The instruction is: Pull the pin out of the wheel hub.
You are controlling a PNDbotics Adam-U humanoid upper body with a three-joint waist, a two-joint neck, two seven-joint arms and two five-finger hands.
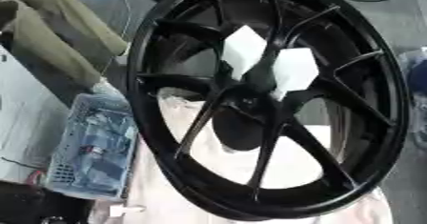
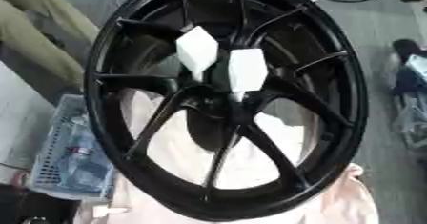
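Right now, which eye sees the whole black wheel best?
The right eye view. There the wheel shows nearly its whole rim, cut only at the top edge, with both white tags on its spokes. The left eye view shows the same wheel farther right, its rim cut at the top and running close to the right edge.

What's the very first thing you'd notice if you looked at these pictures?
A big black wheel with thin spokes fills almost the whole picture, standing tilted on a pale pink cloth. Right after that, two bright white angular pieces near its middle stand out against the black. At the lower left sits a light basket with small things inside. No robot hand shows.
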